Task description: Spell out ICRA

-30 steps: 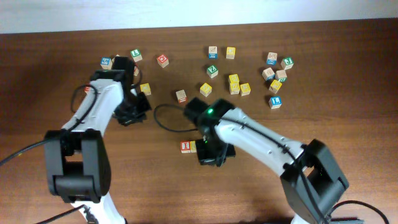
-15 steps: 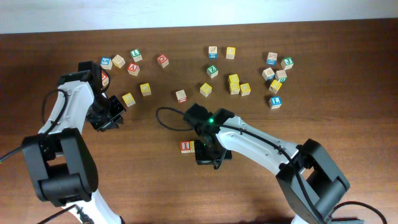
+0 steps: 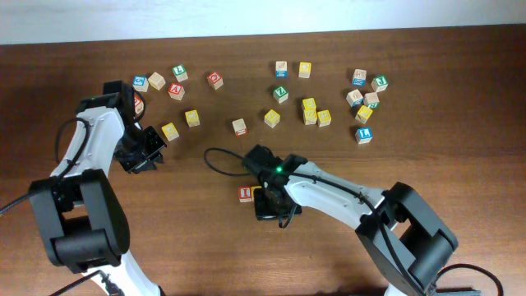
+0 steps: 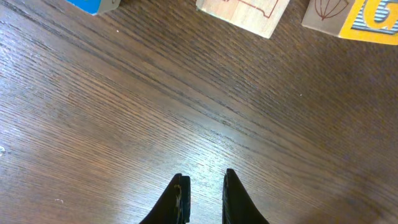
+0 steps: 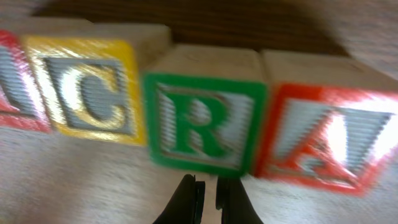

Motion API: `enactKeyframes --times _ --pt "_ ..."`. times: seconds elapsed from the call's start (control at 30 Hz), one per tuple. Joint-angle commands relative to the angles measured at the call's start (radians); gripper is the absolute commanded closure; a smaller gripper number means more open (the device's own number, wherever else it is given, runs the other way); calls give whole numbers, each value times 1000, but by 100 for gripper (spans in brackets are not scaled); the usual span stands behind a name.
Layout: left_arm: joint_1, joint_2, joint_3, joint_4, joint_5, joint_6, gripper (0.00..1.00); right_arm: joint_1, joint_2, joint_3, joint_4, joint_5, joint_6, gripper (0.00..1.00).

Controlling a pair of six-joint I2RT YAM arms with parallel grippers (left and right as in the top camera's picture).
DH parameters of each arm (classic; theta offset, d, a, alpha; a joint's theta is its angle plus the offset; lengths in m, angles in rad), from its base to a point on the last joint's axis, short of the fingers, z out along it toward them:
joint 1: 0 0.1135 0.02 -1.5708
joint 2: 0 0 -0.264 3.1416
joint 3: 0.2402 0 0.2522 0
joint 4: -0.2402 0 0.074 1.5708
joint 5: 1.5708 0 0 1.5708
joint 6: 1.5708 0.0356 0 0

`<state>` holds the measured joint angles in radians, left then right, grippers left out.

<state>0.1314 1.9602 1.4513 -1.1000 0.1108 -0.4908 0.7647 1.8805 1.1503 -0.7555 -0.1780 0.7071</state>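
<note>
Many stray blocks [image 3: 310, 116] across far table [image 3: 460, 189].

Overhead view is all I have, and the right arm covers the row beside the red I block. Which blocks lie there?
Observer: Right wrist camera shows a yellow C block, a green R block, a red A block, in that order.
Operator: Does the right gripper hold one?
Observer: No, it is shut on nothing, before the R block.
Operator: Is the row straight?
Observer: Not quite: R block looks slightly forward of C block; the picture is blurred.
</note>
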Motion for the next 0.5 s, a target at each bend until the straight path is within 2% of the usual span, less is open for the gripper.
enactKeyframes --times 0.0,0.47 --pt "2 8 6 -1 -11 10 88 9 7 -15 23 10 12 96" --pt "2 8 6 -1 -11 10 88 8 7 -15 63 32 12 96"
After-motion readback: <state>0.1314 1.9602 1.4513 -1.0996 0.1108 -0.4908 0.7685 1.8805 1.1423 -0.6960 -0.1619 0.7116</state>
